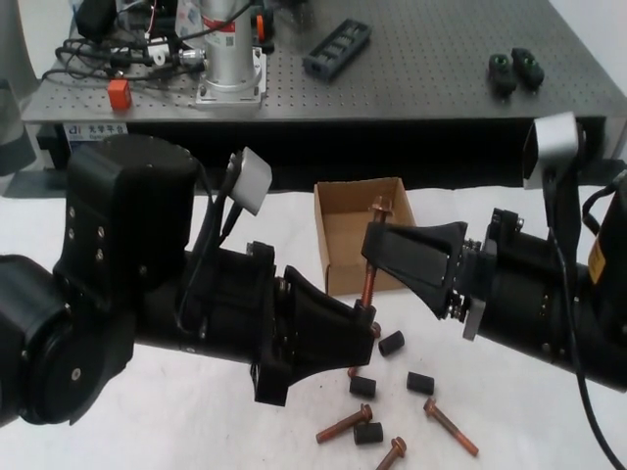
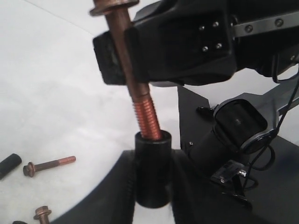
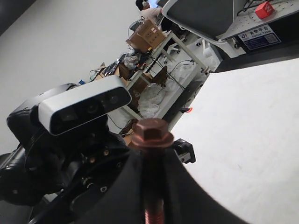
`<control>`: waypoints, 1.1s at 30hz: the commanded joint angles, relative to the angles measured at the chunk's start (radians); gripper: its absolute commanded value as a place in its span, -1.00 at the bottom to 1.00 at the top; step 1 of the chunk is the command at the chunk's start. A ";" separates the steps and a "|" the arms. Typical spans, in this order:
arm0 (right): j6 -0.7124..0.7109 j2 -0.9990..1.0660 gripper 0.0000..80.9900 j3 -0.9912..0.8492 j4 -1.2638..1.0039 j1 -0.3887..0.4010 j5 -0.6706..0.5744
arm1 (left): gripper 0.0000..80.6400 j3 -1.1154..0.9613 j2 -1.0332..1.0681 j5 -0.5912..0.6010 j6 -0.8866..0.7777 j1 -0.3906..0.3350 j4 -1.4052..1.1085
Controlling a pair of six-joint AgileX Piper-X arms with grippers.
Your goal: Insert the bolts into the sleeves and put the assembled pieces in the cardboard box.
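Our right pincer [image 1: 373, 253] is clenched on the long copper-coloured threaded bolt [image 2: 125, 60]; directly beneath it, our left pincer [image 2: 153, 200] grips the short black cylindrical sleeve [image 2: 152, 158], the thread tip just entering its mouth; we should hold both coaxial and lower slowly, without forcing.

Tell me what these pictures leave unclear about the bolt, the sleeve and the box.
Left wrist view: how deep the bolt sits; the sleeve wall hides its tip.
High view: part of the cardboard box floor, behind the right gripper.
Right wrist view: the bolt's threads, cut off by the edge.
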 commanded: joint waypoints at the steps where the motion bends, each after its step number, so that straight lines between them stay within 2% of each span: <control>1: -0.049 0.002 -0.98 -0.001 0.005 0.007 -0.049 | -0.98 -0.007 -0.011 -0.039 0.032 0.001 -0.031; 3: -0.087 0.002 -0.75 -0.001 0.005 0.007 -0.049 | -0.98 -0.007 -0.011 -0.039 0.068 0.001 -0.040; 6: -0.122 0.002 -0.13 -0.001 0.005 0.007 -0.049 | -0.98 -0.007 -0.011 -0.039 0.138 0.001 -0.068; 7: -0.123 0.002 0.01 -0.001 0.005 0.007 -0.047 | -0.98 -0.007 -0.011 -0.052 0.143 0.001 -0.078; 8: -0.123 -0.001 0.06 -0.001 0.005 -0.001 -0.047 | -0.98 -0.007 -0.011 -0.081 0.143 0.001 -0.093; 13: -0.139 -0.065 -0.04 -0.001 0.021 -0.090 -0.047 | -0.98 -0.007 -0.011 -0.206 0.131 0.001 -0.188; 17: -0.140 -0.172 -0.05 -0.001 0.107 -0.203 -0.047 | -0.98 -0.007 0.000 -0.295 0.126 0.001 -0.327; 21: -0.208 -0.296 -0.05 -0.001 0.287 -0.312 -0.047 | -0.98 -0.024 0.068 -0.415 0.008 0.001 -0.505; 27: -0.295 -0.414 -0.05 -0.001 0.518 -0.402 -0.042 | -0.98 -0.100 0.255 -0.526 -0.154 0.001 -0.736; 29: -0.298 -0.425 -0.05 -0.001 0.559 -0.422 -0.039 | -0.98 -0.156 0.315 -0.533 -0.242 0.001 -0.679; 33: -0.298 -0.427 -0.05 -0.001 0.621 -0.447 -0.037 | -0.98 -0.390 0.464 -0.576 -0.312 0.001 -0.291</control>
